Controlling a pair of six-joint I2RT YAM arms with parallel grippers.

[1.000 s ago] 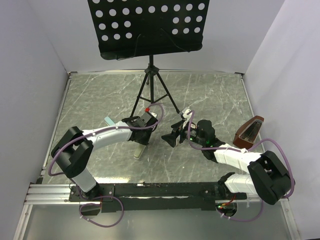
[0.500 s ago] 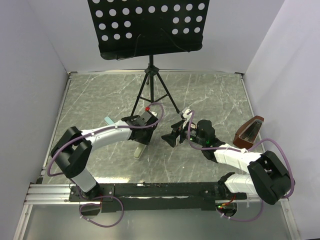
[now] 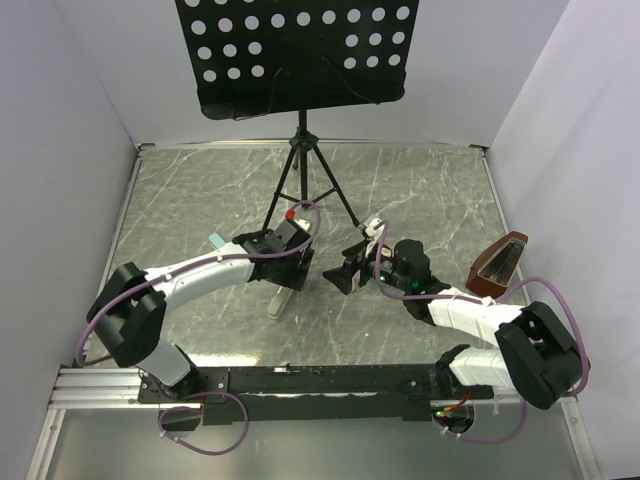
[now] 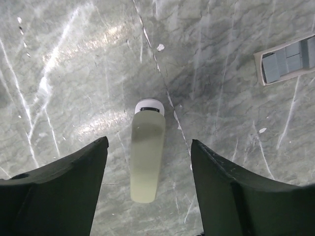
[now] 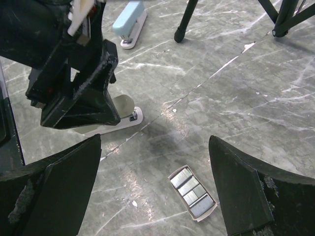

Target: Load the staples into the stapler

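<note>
Left gripper spread over the pale stapler; right gripper spread wide. Wrist cameras reveal the staples box, unseen overhead.

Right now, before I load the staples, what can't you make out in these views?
Pale green stapler: loaded or not, its top hides the inside; left tool covers part in right wrist view.
Staple box: cut by left wrist view's right edge; not discernible in top view.
Blue stapler: cut by right wrist view's top edge.
</note>
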